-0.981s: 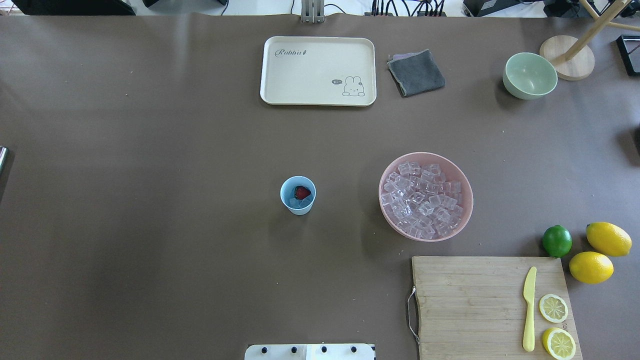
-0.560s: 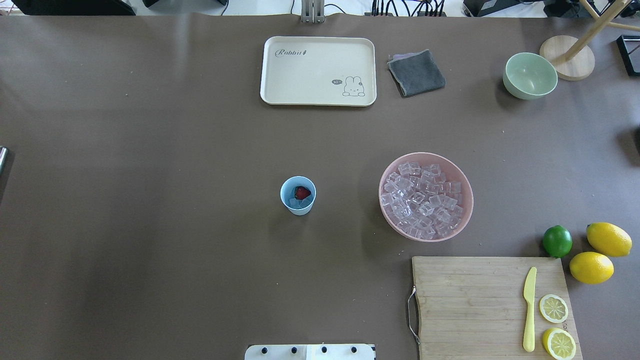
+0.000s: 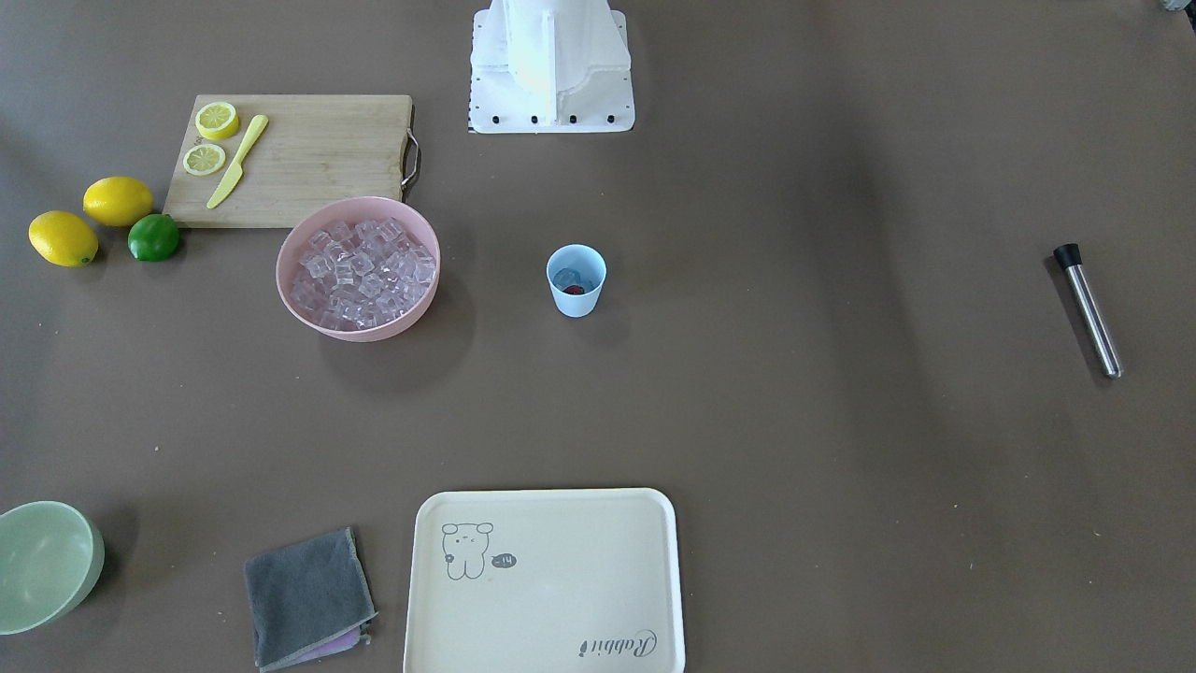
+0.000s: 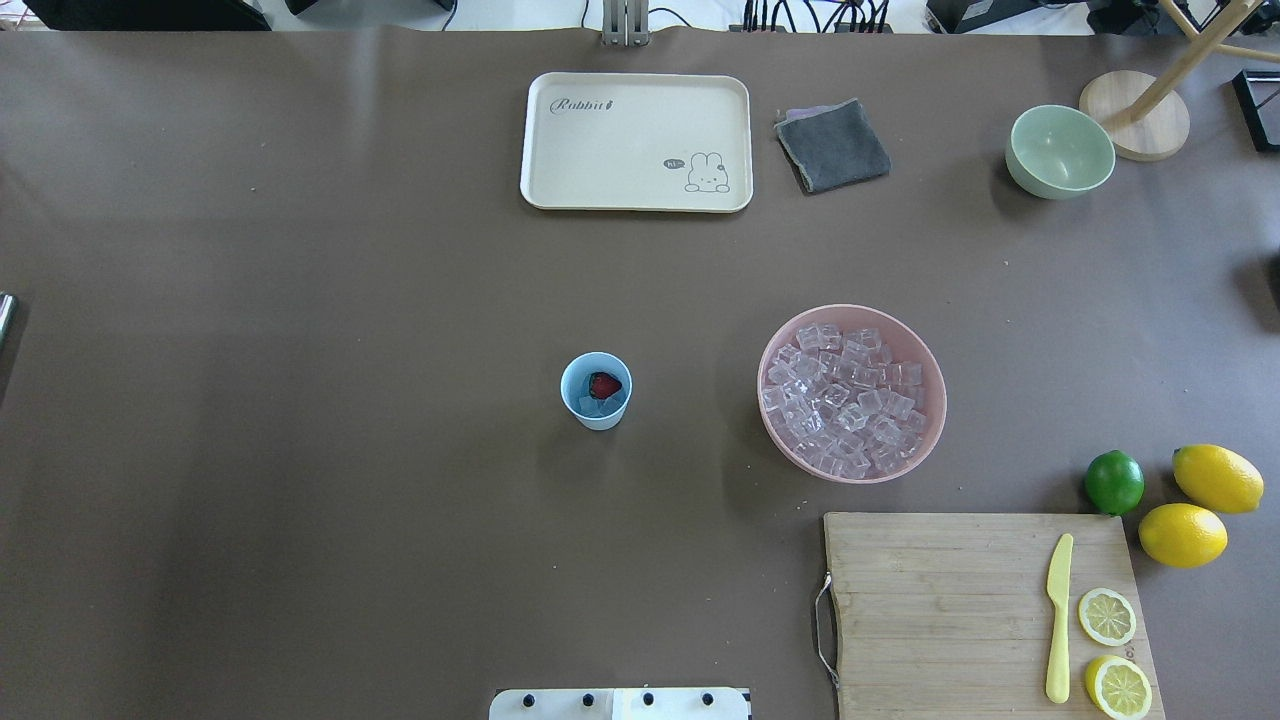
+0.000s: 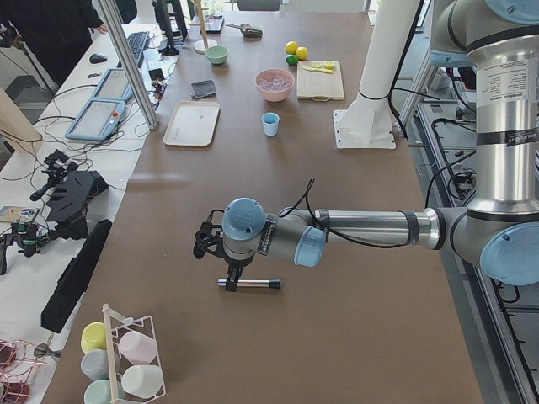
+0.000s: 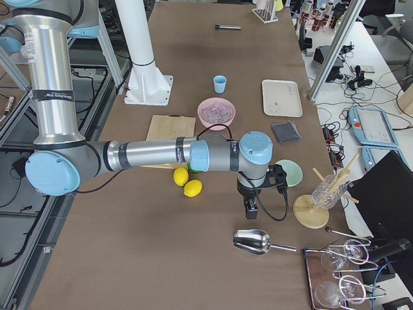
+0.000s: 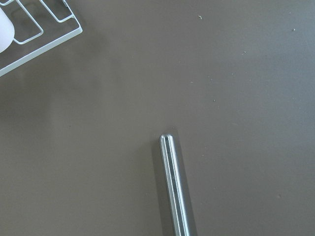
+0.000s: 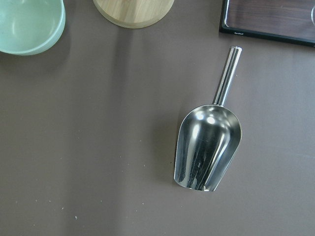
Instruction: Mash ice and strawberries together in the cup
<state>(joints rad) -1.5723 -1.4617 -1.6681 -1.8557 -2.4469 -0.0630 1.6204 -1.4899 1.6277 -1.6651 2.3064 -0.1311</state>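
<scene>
The light-blue cup (image 4: 575, 400) stands mid-table, also in the front view (image 3: 576, 297). In it lie the red strawberry (image 4: 604, 384) and a few clear ice cubes (image 4: 592, 405). More ice (image 4: 845, 400) fills the pink bowl (image 4: 763, 393) to its right. A steel muddler with a black tip (image 3: 1089, 310) lies at the table's far left end and shows in the left wrist view (image 7: 174, 187). My left gripper (image 5: 228, 280) hangs high above it. My right gripper (image 6: 250, 208) hovers above the table near a steel scoop (image 8: 209, 147). I cannot tell whether either is open or shut.
A cream tray (image 4: 636, 141), a grey cloth (image 4: 832, 146) and a pale green bowl (image 4: 1059, 150) stand at the far side. A cutting board (image 4: 930, 610) with a yellow knife and lemon halves, a lime (image 4: 1114, 482) and lemons lie near right. A wire rack (image 7: 34, 34) is near the muddler.
</scene>
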